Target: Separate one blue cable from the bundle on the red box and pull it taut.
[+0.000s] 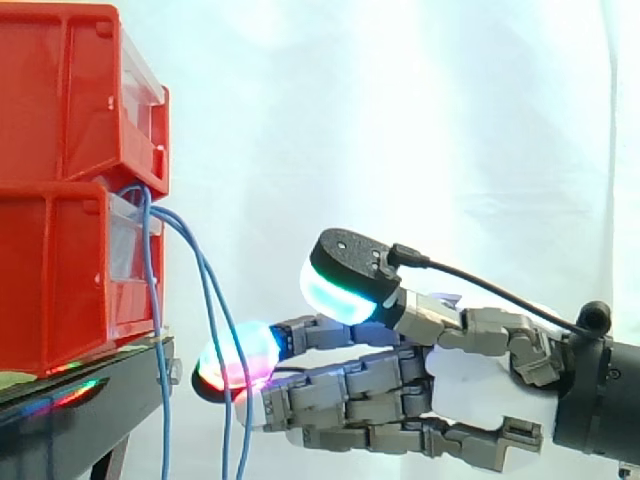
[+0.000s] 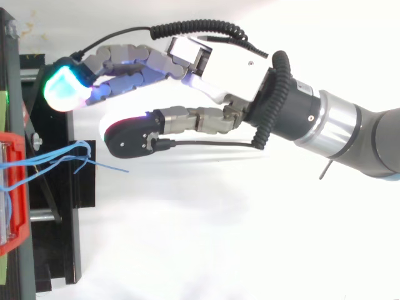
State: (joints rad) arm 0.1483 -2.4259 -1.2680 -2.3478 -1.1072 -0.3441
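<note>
The robot hand (image 1: 470, 392) lies level with its fingers straight and thumb raised well clear. It holds nothing and is probably poised to single out one strand. Its fingertips (image 1: 245, 350) are at the blue cables (image 1: 207, 290), which hang slack. Farther on, the cables spill from the lower red bin (image 1: 50, 290) beneath the upper red bin (image 1: 60, 90); anything else inside is hidden.

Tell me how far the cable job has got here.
Nothing is done yet: the blue cables hang slack together from the red bins. In hand: the hand points toward them, fingers straight, holding nothing; the top view shows a gap. Left: pick out one cable, grip it, pull it taut.
</note>
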